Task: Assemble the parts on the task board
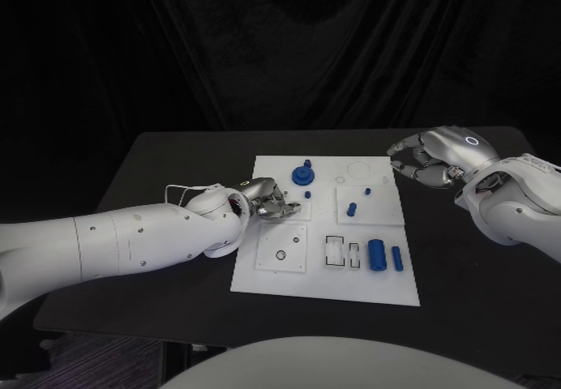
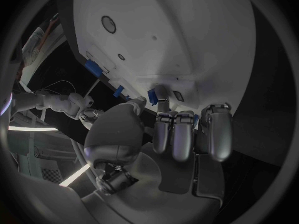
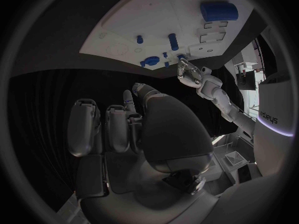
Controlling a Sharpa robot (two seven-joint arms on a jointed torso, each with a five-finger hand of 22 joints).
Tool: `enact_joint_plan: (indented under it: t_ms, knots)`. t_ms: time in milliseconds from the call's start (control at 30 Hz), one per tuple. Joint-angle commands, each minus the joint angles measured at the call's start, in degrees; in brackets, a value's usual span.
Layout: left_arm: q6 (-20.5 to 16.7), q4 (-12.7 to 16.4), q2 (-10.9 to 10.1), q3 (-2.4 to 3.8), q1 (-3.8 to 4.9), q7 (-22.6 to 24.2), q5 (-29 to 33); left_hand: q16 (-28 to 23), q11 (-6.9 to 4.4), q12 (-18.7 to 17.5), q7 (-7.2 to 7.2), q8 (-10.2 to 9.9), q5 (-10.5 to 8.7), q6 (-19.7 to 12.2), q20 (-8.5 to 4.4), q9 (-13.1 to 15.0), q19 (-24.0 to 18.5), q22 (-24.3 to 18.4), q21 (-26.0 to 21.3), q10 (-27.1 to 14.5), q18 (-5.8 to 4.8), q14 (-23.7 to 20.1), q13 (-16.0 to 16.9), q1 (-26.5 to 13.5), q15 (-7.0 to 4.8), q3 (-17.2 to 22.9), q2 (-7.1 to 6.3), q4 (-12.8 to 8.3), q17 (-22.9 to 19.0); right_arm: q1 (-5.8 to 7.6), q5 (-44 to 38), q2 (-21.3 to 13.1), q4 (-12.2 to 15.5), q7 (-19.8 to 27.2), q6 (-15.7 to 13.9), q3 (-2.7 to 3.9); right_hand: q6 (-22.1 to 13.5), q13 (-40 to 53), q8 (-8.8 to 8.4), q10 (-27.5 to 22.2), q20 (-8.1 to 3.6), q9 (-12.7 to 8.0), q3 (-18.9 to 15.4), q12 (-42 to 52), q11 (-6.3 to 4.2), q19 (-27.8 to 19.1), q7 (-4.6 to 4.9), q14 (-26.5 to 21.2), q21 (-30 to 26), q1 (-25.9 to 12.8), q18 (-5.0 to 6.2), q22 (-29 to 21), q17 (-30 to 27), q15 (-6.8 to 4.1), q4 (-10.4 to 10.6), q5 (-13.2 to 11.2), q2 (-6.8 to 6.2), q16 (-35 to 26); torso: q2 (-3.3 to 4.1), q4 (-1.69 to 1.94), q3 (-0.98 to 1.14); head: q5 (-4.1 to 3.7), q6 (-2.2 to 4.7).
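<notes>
The white task board [image 1: 327, 284] lies in the middle of the black table. My left hand [image 1: 267, 200] rests over its left middle part. In the left wrist view its thumb and a finger pinch a small blue part [image 2: 152, 97] just above the board [image 2: 181, 35]. My right hand [image 1: 435, 157] hovers off the board's far right corner with its fingers curled in, and nothing shows in them [image 3: 124, 129]. On the board stand a blue stacked gear piece [image 1: 303, 173], a small blue peg [image 1: 351, 209], a thick blue cylinder [image 1: 376, 254] and a slimmer one [image 1: 397, 258].
Two tiny blue studs [image 1: 307, 194] [image 1: 367, 191] stand in the board's middle. A round hole [image 1: 280, 255] and rectangular slots [image 1: 336, 251] lie in its near half. Bare black table [image 1: 164, 162] runs around the board, with a dark curtain behind.
</notes>
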Motion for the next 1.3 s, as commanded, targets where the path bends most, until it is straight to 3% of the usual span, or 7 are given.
enact_joint_plan:
  t_ms: [33,467,700,767,933,1133,1300]
  knots:
    - [1.9,-0.1,0.1,-0.21,-0.17,-0.6,0.1,0.1,0.24,0.1,0.21,-0.3,-0.46,0.1,0.1,0.1,-0.1,5.4,-0.3,6.1,-0.43,6.0,15.1,-0.9,0.08,-0.6,0.13,0.0,15.1,-0.13,-0.2,0.0,0.1,-0.9,0.3,0.04,0.4,15.1,-0.02,6.0,0.12,-0.1,0.0,0.2,0.0,1.2,-0.04,3.9,-0.3,0.3,-0.87,10.9,5.3,0.16,-0.1,0.3,0.04,-0.2,0.03,-0.01,0.0,0.07,-0.01]
    - [-0.1,-0.4,0.1,-0.2,-0.17,0.3,0.1,0.1,0.21,0.1,0.16,0.0,-0.38,-0.2,0.08,1.7,0.1,5.7,-0.2,6.1,-0.48,6.0,15.1,-1.0,0.05,-1.8,1.75,-0.1,15.1,-0.13,-0.2,-0.1,0.0,-0.9,0.4,0.04,0.4,15.1,-0.04,6.0,0.12,-0.1,0.1,0.2,0.01,1.2,-0.05,3.9,-0.3,0.0,-0.88,10.9,5.3,0.16,0.1,0.3,0.1,-0.2,0.01,0.0,0.0,0.11,-0.01]
    - [-5.0,-0.4,0.0,-0.2,-0.17,3.5,0.1,0.1,0.35,0.1,0.28,3.2,-2.12,-3.1,0.2,10.0,0.6,6.5,0.0,6.1,-0.62,6.0,15.1,-5.0,0.13,-6.7,5.97,0.3,15.1,-0.13,0.9,-0.1,0.0,-0.7,0.4,0.04,0.4,15.1,-0.07,6.0,0.12,-0.1,0.1,0.2,0.01,1.1,-0.06,3.9,-0.4,-0.2,-0.86,10.9,5.2,0.16,0.2,0.4,0.17,-0.3,0.02,-0.01,-0.01,0.08,-0.01]
    - [-7.2,-0.3,-0.1,-0.2,-0.16,4.9,0.1,0.1,0.33,0.1,0.26,3.7,-2.15,-3.4,0.17,11.1,0.7,6.7,0.1,6.1,-0.65,6.0,15.1,-5.9,0.13,-7.7,6.39,0.2,15.1,-0.13,1.2,-0.2,0.0,-0.7,0.4,0.04,0.4,15.1,-0.07,6.0,0.12,-0.1,0.1,0.2,0.01,1.1,-0.06,3.9,-0.4,-0.2,-0.86,10.9,5.2,0.16,0.2,0.4,0.17,-0.3,0.0,-0.01,-0.01,0.08,-0.01]
    - [-11.0,0.8,-0.5,-0.19,-0.04,6.0,-0.6,0.1,0.18,0.1,0.1,4.7,-1.07,-3.8,0.05,11.8,1.3,7.4,0.6,6.1,-0.83,6.0,15.1,-4.3,0.01,-9.2,5.62,0.0,15.1,-0.13,1.5,-0.3,0.1,-0.7,0.3,0.04,0.4,15.1,-0.1,6.0,0.11,-0.2,0.2,0.2,0.01,1.1,-0.03,3.9,-0.5,-0.4,-0.83,10.8,5.2,0.16,0.3,0.6,0.22,-0.3,0.02,0.0,-0.01,0.03,-0.01]
    - [-10.0,2.0,-1.6,-0.19,1.51,3.7,-2.1,0.1,0.03,0.1,-0.06,5.6,-0.11,-4.1,-0.07,11.8,1.7,7.9,1.0,6.1,-0.97,6.0,15.1,-1.5,-0.13,-10.0,4.87,-0.1,15.1,-0.13,1.6,-0.4,0.0,-0.8,0.3,0.04,0.4,15.1,-0.13,6.0,0.11,-0.2,0.3,0.2,0.02,1.1,-0.01,3.9,-0.4,-0.5,-0.84,10.9,5.3,0.16,0.4,0.8,0.27,-0.2,0.0,-0.04,-0.02,0.15,-0.01]
    - [-4.8,2.8,-2.4,-0.19,3.56,0.3,-2.9,0.1,-0.15,0.1,-0.28,6.4,0.22,-3.7,-0.23,11.8,2.3,8.5,1.6,6.1,-1.15,6.0,15.1,-0.3,-0.28,-10.6,4.81,-0.1,15.1,-0.13,1.7,-0.3,0.0,-0.9,0.3,0.04,0.4,15.1,-0.13,6.0,0.11,-0.2,0.3,0.2,0.02,1.1,-0.01,3.9,-0.4,-0.5,-0.84,10.9,5.3,0.16,0.4,0.8,0.27,-0.2,0.0,-0.02,0.0,0.11,-0.01]
